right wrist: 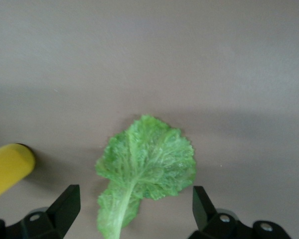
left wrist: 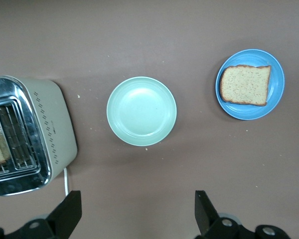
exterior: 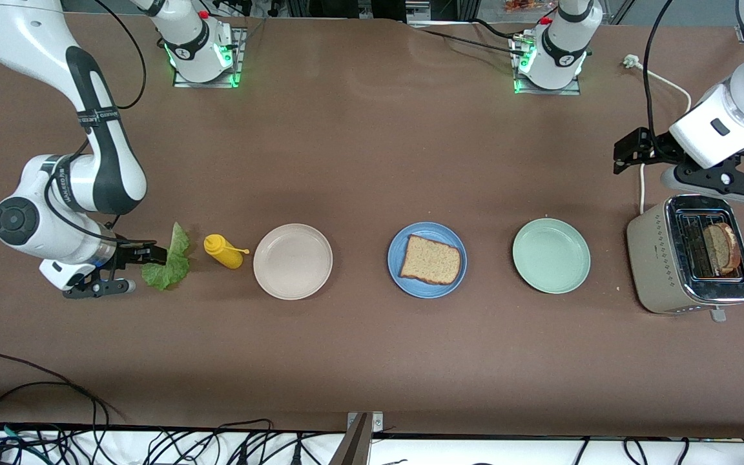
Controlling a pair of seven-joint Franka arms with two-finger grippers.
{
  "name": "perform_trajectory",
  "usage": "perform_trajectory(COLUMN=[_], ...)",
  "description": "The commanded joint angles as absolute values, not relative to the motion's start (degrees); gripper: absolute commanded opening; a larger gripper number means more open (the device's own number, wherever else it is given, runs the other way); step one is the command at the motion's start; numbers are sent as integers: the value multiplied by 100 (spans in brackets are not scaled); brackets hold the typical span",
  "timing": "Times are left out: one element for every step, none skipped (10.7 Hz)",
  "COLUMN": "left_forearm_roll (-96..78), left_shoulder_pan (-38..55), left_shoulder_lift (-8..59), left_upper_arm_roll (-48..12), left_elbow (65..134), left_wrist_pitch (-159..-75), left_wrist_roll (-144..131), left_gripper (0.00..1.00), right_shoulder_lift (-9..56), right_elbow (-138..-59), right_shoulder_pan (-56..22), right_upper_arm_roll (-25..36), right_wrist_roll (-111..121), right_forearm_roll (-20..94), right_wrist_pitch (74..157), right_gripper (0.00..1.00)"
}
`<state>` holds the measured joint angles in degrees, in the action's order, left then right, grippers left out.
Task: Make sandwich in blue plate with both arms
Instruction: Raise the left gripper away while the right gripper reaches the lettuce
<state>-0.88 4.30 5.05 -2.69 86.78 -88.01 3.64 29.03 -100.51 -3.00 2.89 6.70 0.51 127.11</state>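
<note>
Green lettuce leaf (right wrist: 145, 167) between spread right claw (right wrist: 134, 209) fingers, left claw (left wrist: 137, 214) spread above toaster (exterior: 688, 255).

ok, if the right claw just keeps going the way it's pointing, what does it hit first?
Most likely the lettuce: in the right wrist view the leaf lies between the open fingers of the right claw. Past it is bare table. Its height over the leaf is unclear, so contact could be leaf or table.

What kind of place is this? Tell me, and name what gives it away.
Most likely a robotics lab set up as a mock kitchen. Two robot arms are bolted to a brown table, loose cables hang along its edge, and food props are laid out in a row: a toaster, plates, bread and lettuce.
</note>
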Motion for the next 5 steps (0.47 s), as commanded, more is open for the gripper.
perform_trajectory(left_forearm_roll=[-299, -308, -290, -290, -290], left_shoulder_pan=[554, 319, 169, 167, 158], left_shoulder_lift=[11, -157, -176, -176, -176], left_upper_arm_roll=[-79, -227, -490, -501, -501], left_elbow=[9437, 9727, 9721, 9712, 9712], left_wrist_pitch=[-9157, -9376, -9395, -9396, -9396], left_wrist_roll=[316, 351, 334, 325, 325], left_gripper=[100, 100, 100, 100, 100], right_shoulder_lift=[2733, 2760, 2768, 2786, 2786], right_elbow=[-11238, -11319, -11320, -11329, -11329], right_shoulder_pan=[-211, -211, -211, -211, -211], right_upper_arm_roll=[281, 273, 281, 273, 272], right_wrist_roll=[800, 809, 809, 809, 809], right_forearm_roll=[97, 97, 97, 97, 88], right_wrist_pitch=[13944, 14079, 14080, 14080, 14080], right_gripper=[100, 100, 100, 100, 100])
